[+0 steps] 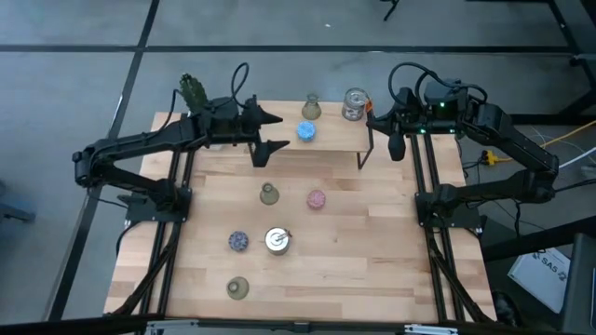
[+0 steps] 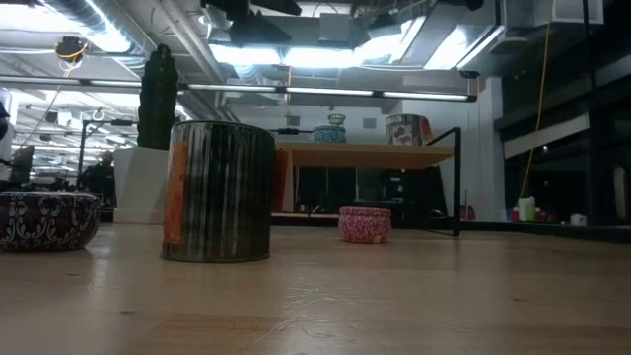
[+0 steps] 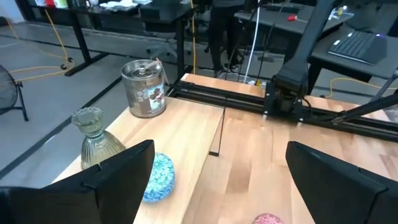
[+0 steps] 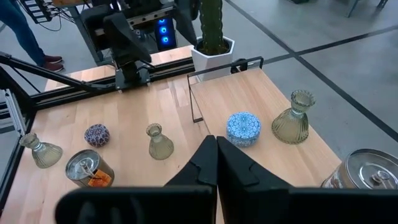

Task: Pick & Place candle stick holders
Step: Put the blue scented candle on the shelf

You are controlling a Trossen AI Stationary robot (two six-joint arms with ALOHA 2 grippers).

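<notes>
Placement appears to be the step just completed, judged from how things lie. Three holders are seen on the raised shelf (image 1: pixel 326 140) at the table's twelve o'clock edge: an olive-green flared holder (image 1: pixel 310 107), a blue speckled holder (image 1: pixel 307 131) and a silvery cup (image 1: pixel 355 104). The left gripper (image 1: pixel 275 131) is held just at nine o'clock of the blue holder, its jaws spread wide and nothing between them; in the left wrist view the blue piece (image 3: pixel 157 177) lies just beyond one finger, apart from it.

The right gripper (image 1: pixel 396 145) is parked at the shelf's three o'clock end, its fingers pressed together and empty.

Five holders are left on the lower table (image 1: pixel 372 251): an olive one (image 1: pixel 269 194) and a pink one (image 1: pixel 317 198) near the centre, a dark speckled one (image 1: pixel 238 241) and a second silvery cup (image 1: pixel 277 240) towards six o'clock, and another olive one (image 1: pixel 237 288) nearest the six o'clock edge. A cactus in a white pot (image 1: pixel 194 91) stands at eleven o'clock, outside the task.

The next move is judged to call for the left arm to be carried on towards three o'clock, bringing its open jaws to the blue holder on the shelf. Care is needed not to knock the blue holder while moving in.
</notes>
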